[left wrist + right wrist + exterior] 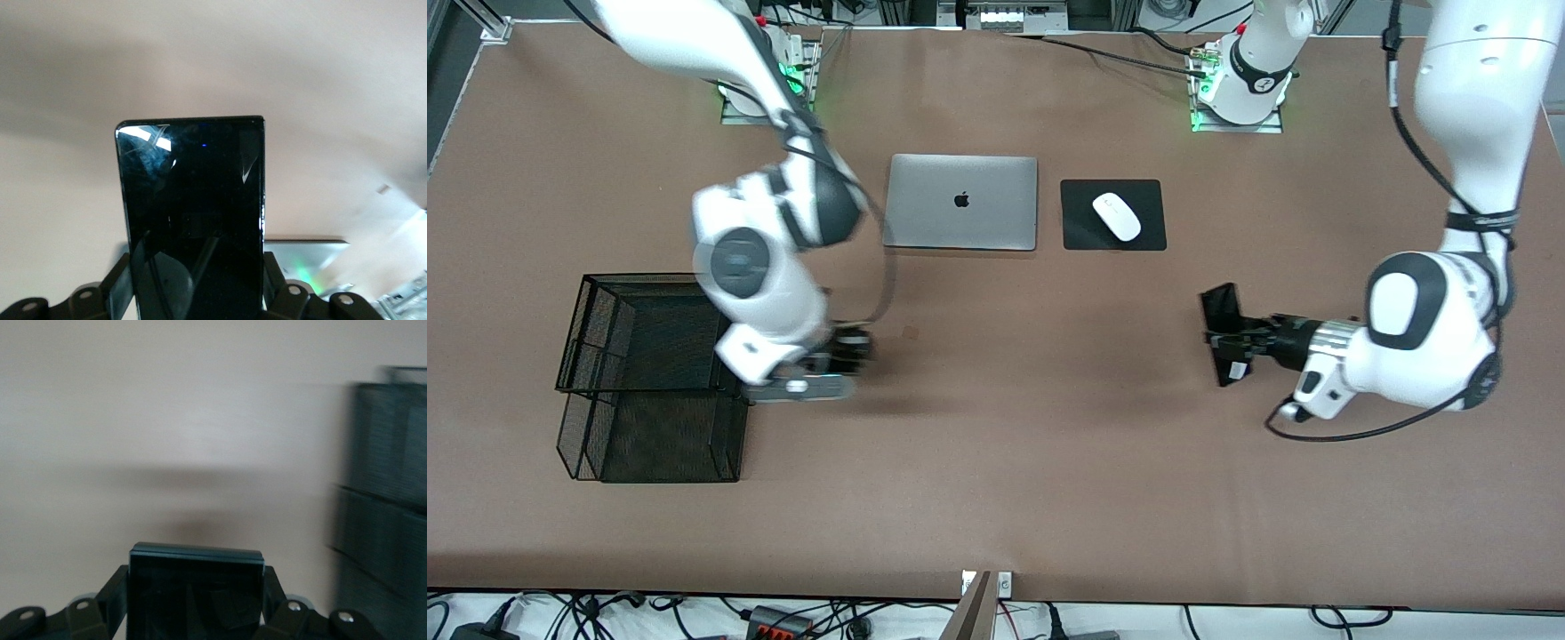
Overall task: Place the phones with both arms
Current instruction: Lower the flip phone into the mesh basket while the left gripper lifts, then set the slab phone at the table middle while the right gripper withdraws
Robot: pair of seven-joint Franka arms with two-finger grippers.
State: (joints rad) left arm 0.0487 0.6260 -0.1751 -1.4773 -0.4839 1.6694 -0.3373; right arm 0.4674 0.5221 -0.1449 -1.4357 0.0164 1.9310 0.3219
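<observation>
My left gripper is shut on a long black slab phone and holds it on edge above the bare table toward the left arm's end. In the left wrist view the slab phone stands up between the two fingers. A small square black flip phone sits clamped in my right gripper, well above the table beside a black mesh basket. The right wrist view shows the basket close by at one side.
A shut silver laptop lies between the two arm bases. Beside it, a white mouse rests on a black pad. The mesh basket has two compartments, one nearer to the front camera than the other.
</observation>
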